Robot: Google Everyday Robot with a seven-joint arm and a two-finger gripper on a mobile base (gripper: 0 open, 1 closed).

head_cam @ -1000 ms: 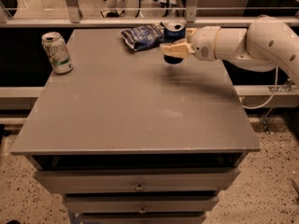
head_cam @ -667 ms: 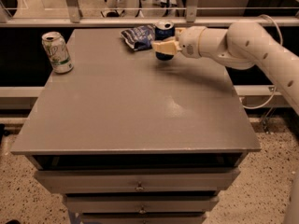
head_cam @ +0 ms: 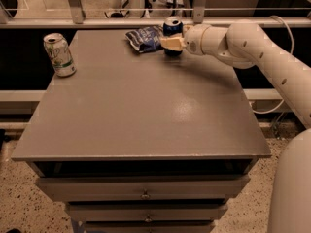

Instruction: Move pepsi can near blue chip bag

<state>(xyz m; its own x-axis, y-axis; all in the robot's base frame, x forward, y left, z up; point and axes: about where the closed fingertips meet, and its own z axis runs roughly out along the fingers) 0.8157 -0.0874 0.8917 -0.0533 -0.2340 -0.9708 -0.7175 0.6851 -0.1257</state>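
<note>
Reaching in from the right, the white arm (head_cam: 252, 45) is holding the gripper (head_cam: 172, 44) at the far edge of the grey table (head_cam: 146, 115). We are seeing its cream fingers (head_cam: 166, 41) opening around the lower half of the pepsi can (head_cam: 172, 25), and they are hiding the logo, so we are reading no brand on it. The can is standing upright just beside the right end of the blue chip bag (head_cam: 144, 37); whether the two are touching, we cannot tell. The bag is lying flat and crumpled, its white markings too small for us to read. The white-and-green can (head_cam: 59, 55) is standing well apart at the far left corner, its green lettering also unreadable. Compared with a second ago, the gripper and can are sitting further left, close against the bag, while the bag and the other can are keeping their places.
</note>
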